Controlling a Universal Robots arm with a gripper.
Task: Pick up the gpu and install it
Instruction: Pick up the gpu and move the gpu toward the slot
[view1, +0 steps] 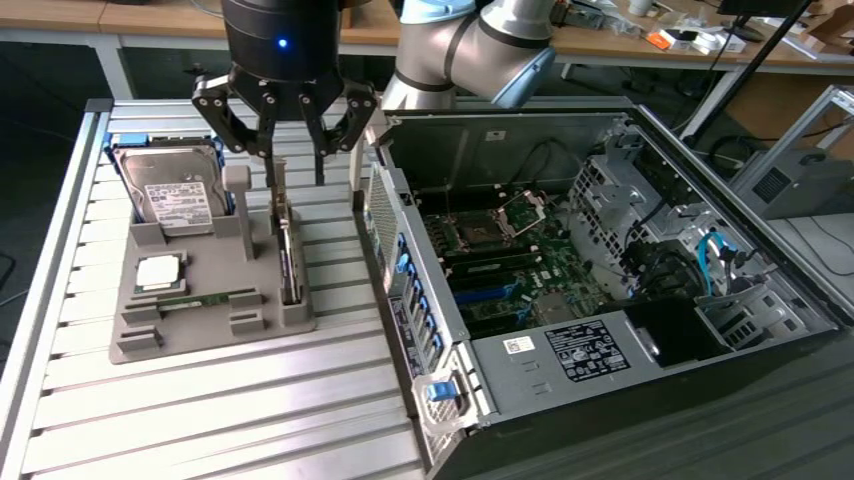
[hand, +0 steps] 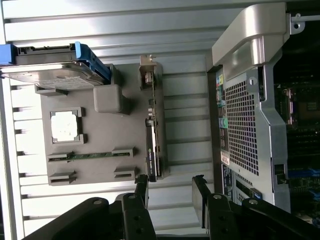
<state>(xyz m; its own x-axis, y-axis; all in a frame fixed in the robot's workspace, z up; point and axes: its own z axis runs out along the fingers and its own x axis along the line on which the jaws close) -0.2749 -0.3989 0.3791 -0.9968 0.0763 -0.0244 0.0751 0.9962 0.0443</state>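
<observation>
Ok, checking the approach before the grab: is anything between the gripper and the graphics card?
Nothing visible. The open gripper hangs above the graphics card, which stands on edge in the gray holder. The hard drive sits apart, toward the exterior view's left.

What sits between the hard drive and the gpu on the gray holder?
A raised gray block of the holder, then bare holder floor up to the gpu. Exterior and wrist views both show it.
</observation>
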